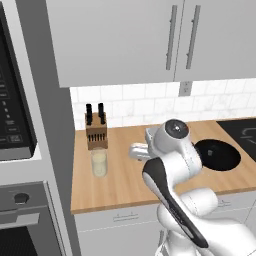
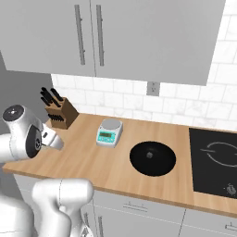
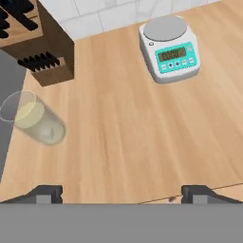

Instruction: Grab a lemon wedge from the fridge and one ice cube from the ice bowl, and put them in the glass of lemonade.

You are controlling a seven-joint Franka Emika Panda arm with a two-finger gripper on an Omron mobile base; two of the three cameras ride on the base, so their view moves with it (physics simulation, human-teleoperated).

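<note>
The scale (image 3: 170, 50) has a teal panel whose display digits are too small to read. The glass of lemonade (image 3: 32, 118), a clear upright tumbler of pale yellow-green liquid, stands on the wooden counter (image 3: 128, 133) at nine o'clock in the hand view, just beside the knife block (image 3: 38, 47) at eleven. The gripper (image 3: 121, 193) hangs over bare counter, jaws spread wide and holding nothing.

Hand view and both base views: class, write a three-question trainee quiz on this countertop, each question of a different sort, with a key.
1. True or false: the gripper is open and holds nothing.
2. What stands right behind the glass of lemonade? A) kitchen scale B) knife block C) kettle
3. Fill in: the kitchen scale sits between the knife block and the black round ____.

Key: 1 true; 2 B; 3 bowl.
</note>
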